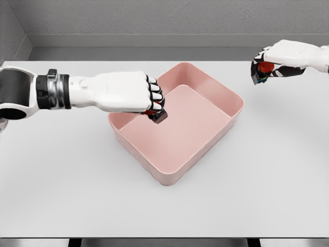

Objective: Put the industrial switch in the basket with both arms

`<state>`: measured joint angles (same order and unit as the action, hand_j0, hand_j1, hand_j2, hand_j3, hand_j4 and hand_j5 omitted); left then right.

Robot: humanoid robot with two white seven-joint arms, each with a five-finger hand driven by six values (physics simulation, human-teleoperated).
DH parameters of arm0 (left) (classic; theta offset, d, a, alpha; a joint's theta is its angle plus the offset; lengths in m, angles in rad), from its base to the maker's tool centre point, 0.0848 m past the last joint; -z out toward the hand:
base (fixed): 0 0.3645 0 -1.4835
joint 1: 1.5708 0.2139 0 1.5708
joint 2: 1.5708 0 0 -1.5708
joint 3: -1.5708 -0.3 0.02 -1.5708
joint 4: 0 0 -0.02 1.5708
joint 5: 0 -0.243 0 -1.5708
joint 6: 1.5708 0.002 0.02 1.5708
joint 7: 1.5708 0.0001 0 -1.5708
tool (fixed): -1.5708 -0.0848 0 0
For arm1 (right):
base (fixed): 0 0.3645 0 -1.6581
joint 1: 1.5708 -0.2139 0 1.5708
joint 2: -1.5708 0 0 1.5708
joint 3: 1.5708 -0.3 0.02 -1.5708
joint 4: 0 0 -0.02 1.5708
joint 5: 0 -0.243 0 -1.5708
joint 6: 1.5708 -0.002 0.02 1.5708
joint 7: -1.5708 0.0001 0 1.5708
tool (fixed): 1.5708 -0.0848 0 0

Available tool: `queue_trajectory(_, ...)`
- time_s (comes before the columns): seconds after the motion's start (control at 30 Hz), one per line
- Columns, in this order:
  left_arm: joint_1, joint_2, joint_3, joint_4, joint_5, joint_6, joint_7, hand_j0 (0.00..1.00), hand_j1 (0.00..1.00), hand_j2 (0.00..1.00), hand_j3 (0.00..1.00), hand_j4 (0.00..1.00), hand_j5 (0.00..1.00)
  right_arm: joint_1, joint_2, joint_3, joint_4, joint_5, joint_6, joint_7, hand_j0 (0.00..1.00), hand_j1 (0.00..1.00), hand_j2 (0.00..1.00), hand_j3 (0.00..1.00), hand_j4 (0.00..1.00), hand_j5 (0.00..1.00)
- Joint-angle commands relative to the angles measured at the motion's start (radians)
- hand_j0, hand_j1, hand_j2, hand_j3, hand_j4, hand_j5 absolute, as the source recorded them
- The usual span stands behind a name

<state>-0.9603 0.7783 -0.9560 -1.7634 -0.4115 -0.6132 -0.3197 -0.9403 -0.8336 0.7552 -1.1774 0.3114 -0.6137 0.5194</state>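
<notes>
Left hand [134, 93] fingers clamped on a mostly hidden dark switch [158, 116] over glossy pink rounded basket [205, 80], right hand [288, 55] gripping red-buttoned switch [260, 72], arm cropped.

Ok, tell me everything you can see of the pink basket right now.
The pink basket is a shallow rectangular tub with rounded corners and smooth, plastic-looking walls, sitting upright and turned diagonally on the white table. Nothing lies on its visible floor. The left robot hand holds a dark switch with a red part over its far-left side; whether they touch the rim is unclear.
</notes>
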Motion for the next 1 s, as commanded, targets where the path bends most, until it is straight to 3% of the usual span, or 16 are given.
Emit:
queue_trajectory(0.0, 0.000, -0.034, -0.026, 0.001, 0.008, 0.002, -0.016, 0.41, 0.41, 0.41, 0.41, 0.41, 0.41, 0.000, -0.007, -0.002, -0.038, -0.006, 0.003, -0.001, 0.48, 0.48, 0.48, 0.48, 0.48, 0.48)
queue_trajectory(0.13, -0.003, -0.070, -0.063, 0.001, 0.007, 0.002, -0.055, 0.42, 0.42, 0.42, 0.42, 0.42, 0.42, 0.000, -0.016, -0.002, -0.080, -0.006, 0.003, -0.001, 0.48, 0.48, 0.48, 0.48, 0.48, 0.48)
queue_trajectory(0.2, -0.011, -0.071, -0.061, 0.001, 0.007, 0.002, -0.055, 0.54, 0.54, 0.54, 0.54, 0.54, 0.54, 0.002, -0.016, -0.002, -0.093, -0.006, 0.003, -0.001, 0.49, 0.49, 0.49, 0.49, 0.49, 0.49)
queue_trajectory(0.27, -0.018, -0.070, -0.063, 0.001, 0.007, 0.002, -0.053, 0.73, 0.73, 0.73, 0.73, 0.73, 0.73, 0.002, -0.016, -0.002, -0.093, -0.006, 0.003, -0.001, 0.49, 0.49, 0.49, 0.49, 0.49, 0.49)
queue_trajectory(0.4, -0.020, -0.057, -0.061, 0.002, 0.004, 0.002, -0.051, 0.86, 0.86, 0.86, 0.86, 0.86, 0.86, 0.003, -0.015, -0.002, -0.128, -0.006, 0.003, -0.002, 0.49, 0.49, 0.49, 0.49, 0.49, 0.49)
queue_trajectory(0.83, -0.031, -0.021, -0.053, 0.001, 0.010, 0.002, -0.045, 0.86, 0.86, 0.86, 0.86, 0.86, 0.86, 0.008, -0.013, -0.002, -0.212, -0.006, 0.003, -0.002, 0.48, 0.48, 0.48, 0.48, 0.48, 0.48)
queue_trajectory(0.9, -0.057, 0.038, -0.050, -0.001, 0.063, 0.002, -0.044, 0.86, 0.86, 0.86, 0.86, 0.86, 0.86, 0.008, -0.010, 0.000, -0.217, -0.006, 0.003, -0.002, 0.48, 0.48, 0.48, 0.48, 0.48, 0.48)
queue_trajectory(0.97, -0.074, 0.107, -0.050, -0.001, 0.143, 0.002, -0.044, 0.91, 0.91, 0.91, 0.91, 0.91, 0.91, 0.008, -0.009, 0.000, -0.232, -0.006, 0.003, -0.002, 0.48, 0.48, 0.48, 0.48, 0.48, 0.48)
